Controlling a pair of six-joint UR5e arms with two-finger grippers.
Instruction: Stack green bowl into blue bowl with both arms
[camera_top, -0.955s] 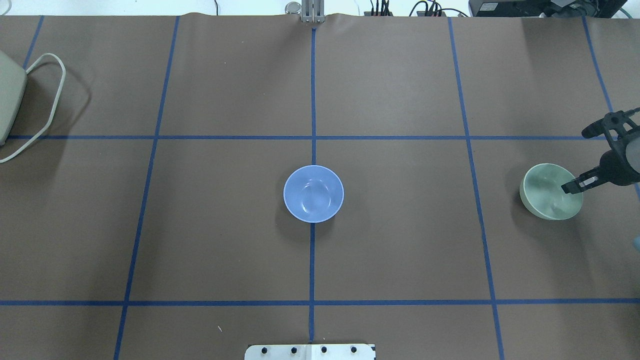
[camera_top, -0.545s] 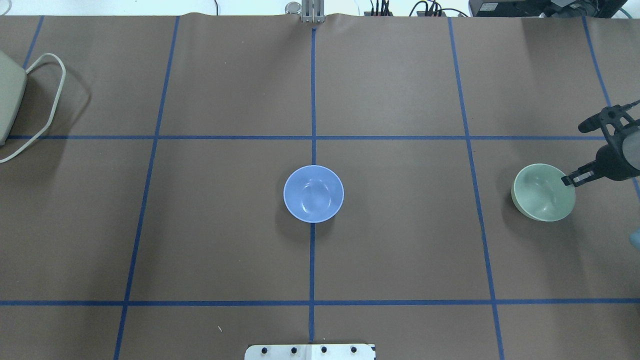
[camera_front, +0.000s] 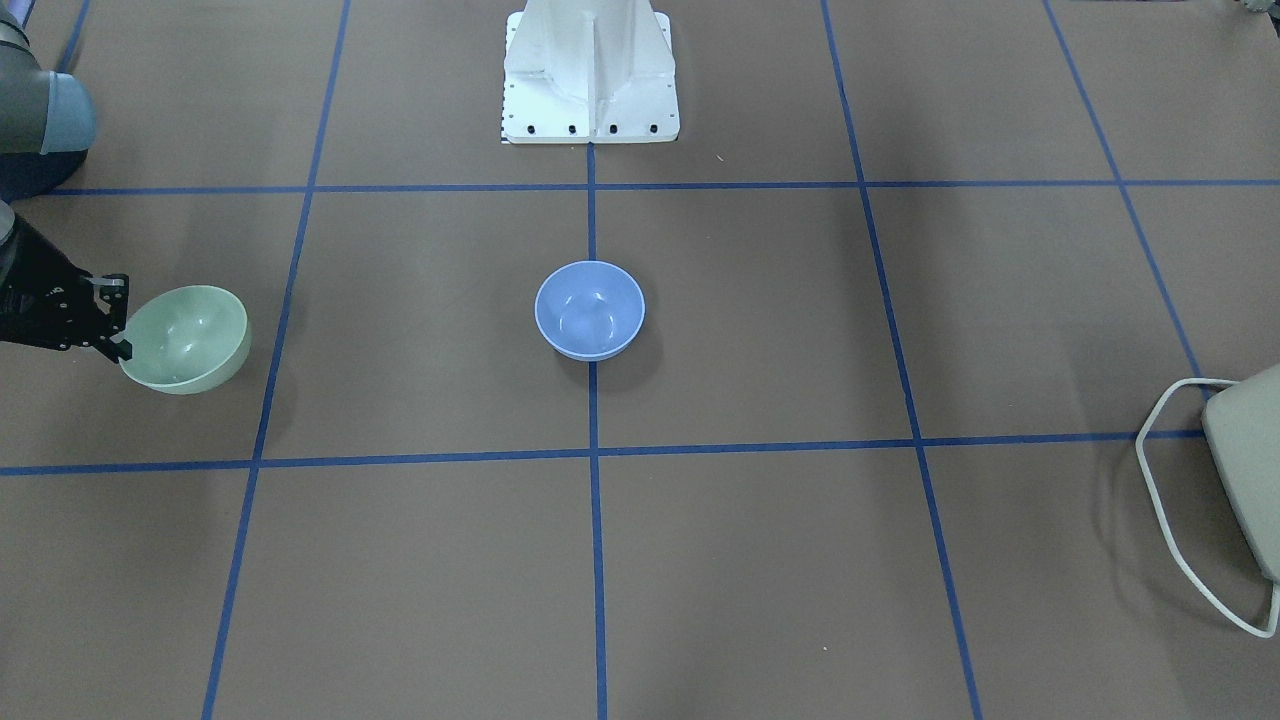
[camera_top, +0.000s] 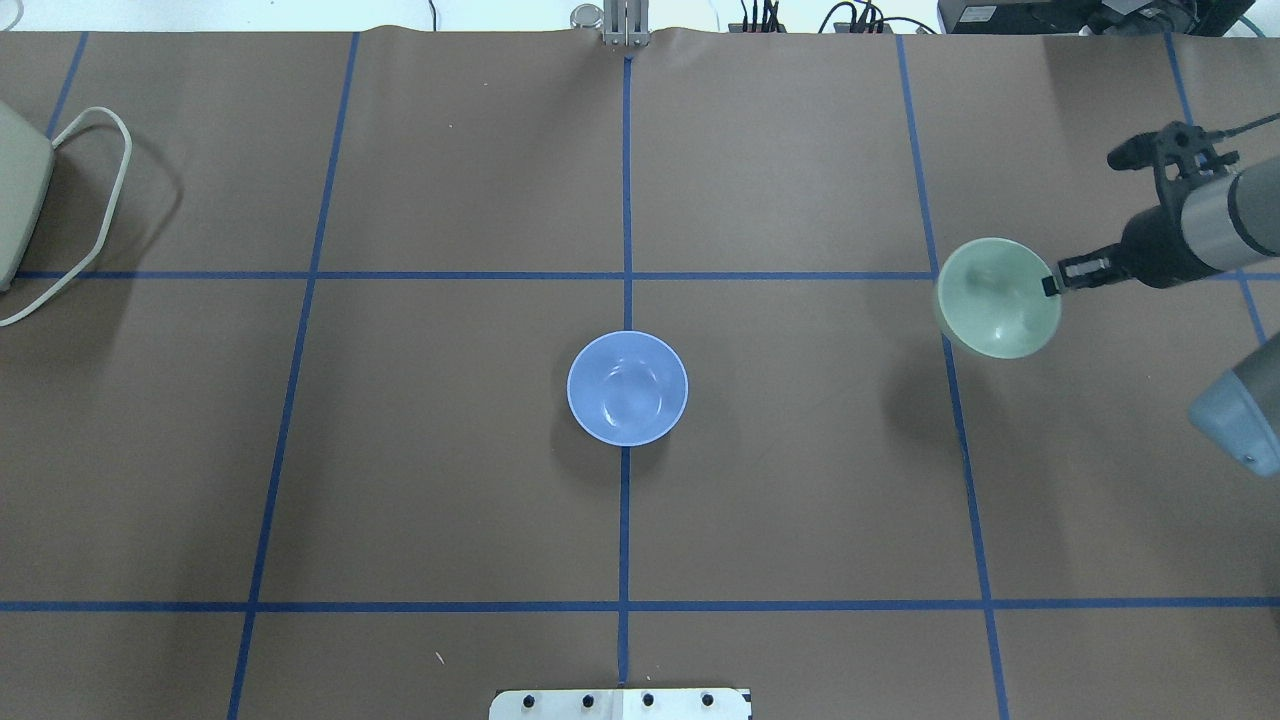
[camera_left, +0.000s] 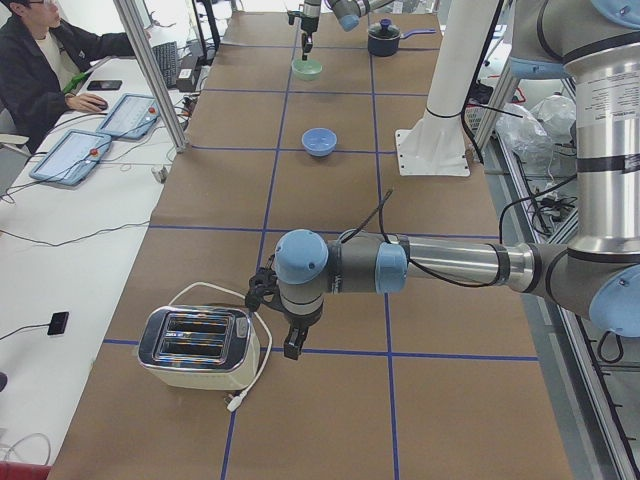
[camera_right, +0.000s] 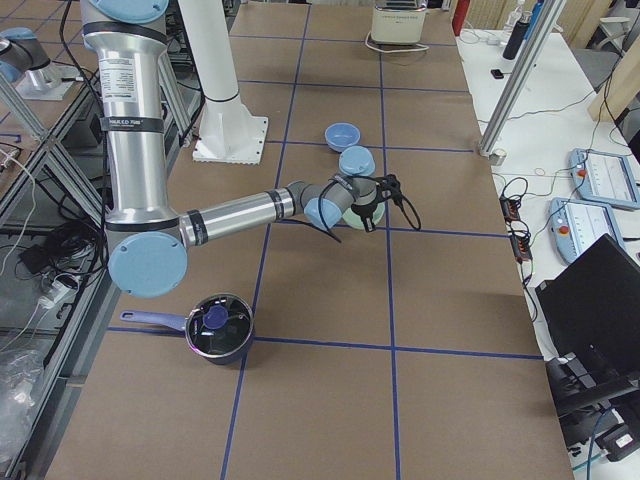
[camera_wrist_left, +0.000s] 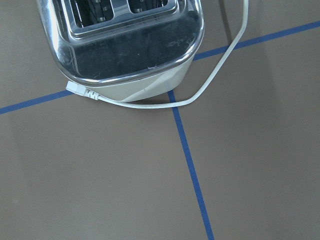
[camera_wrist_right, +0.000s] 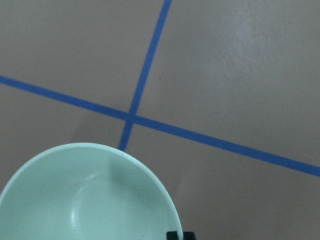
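Observation:
The pale green bowl (camera_top: 995, 300) hangs above the table at the right, held by its rim; its shadow lies apart from it. My right gripper (camera_top: 1049, 285) is shut on that rim, which also shows in the front view (camera_front: 118, 328), with the green bowl (camera_front: 188, 338) beside it. The right wrist view shows the green bowl (camera_wrist_right: 85, 200) from above. The blue bowl (camera_top: 627, 388) stands upright at the table's middle, well to the left of the green one. My left gripper (camera_left: 291, 345) hangs by the toaster at the table's left end; it is open.
A toaster (camera_left: 195, 347) with a white cord (camera_wrist_left: 210, 85) sits at the left end, also visible at the overhead view's left edge (camera_top: 18, 190). A dark lidded pot (camera_right: 215, 327) stands on the table toward the right end. The white robot pedestal (camera_front: 590, 70) is at the near edge. An operator sits alongside.
My right gripper has lifted the green bowl off the table and carried it farther from the robot and toward the table's middle. The blue bowl has not moved.

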